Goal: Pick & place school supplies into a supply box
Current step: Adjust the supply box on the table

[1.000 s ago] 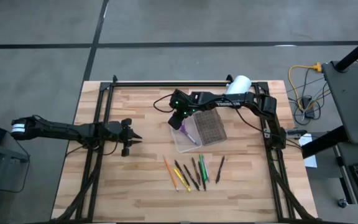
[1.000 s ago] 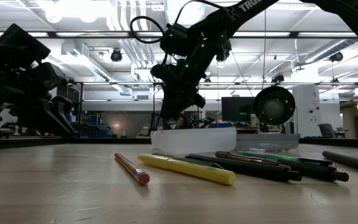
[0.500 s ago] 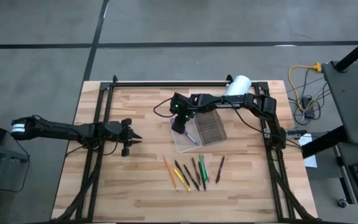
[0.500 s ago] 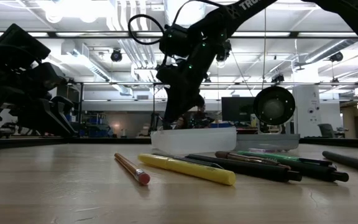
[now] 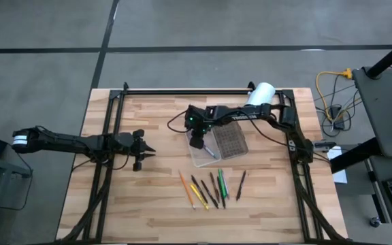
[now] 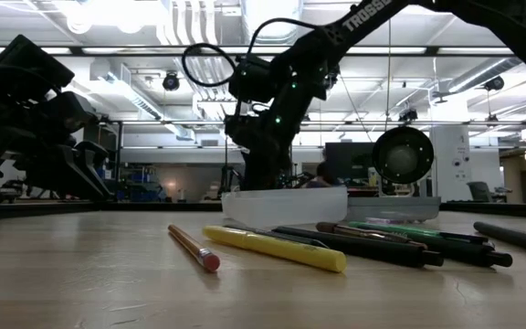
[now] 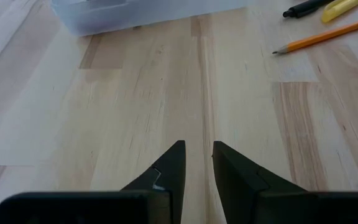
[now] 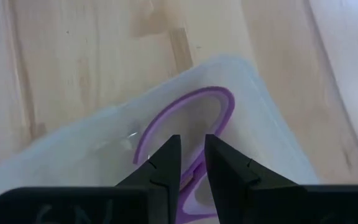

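Right gripper (image 5: 196, 142): it is lowered over the far-left corner of the supply box (image 5: 201, 158); in the right wrist view its fingers (image 8: 166, 163) are seen with only a narrow gap between them, just above the purple handle of the scissors (image 8: 188, 118). Whether the handle is pinched or only touched cannot be told.

Scissors: they are lying inside the whitish tray of the supply box, the handle loop at the corner of the tray.

Supply box: it is placed on the counter (image 5: 148, 204) a little right of the middle; the grey ribbed lid half (image 5: 229, 141) is lying open on the right side of the tray.

Left gripper (image 5: 149, 150): it is held low over the left part of the counter, well apart from the box. Its fingers (image 7: 171, 165) are parted by a slim gap and nothing is held between them.

Pens and pencils (image 5: 209, 188): they are laid in a loose row on the counter near the front edge, nearer than the box; an orange pencil (image 5: 186, 189) is at the left end, a yellow one (image 5: 197, 196) is beside it, and a dark pen (image 5: 241, 185) is at the right end, a little apart.

White cylinder (image 5: 261, 92): it is seen at the far right edge of the counter, behind the right arm.

Obstacles: the wall of the tray is standing close around the right gripper.
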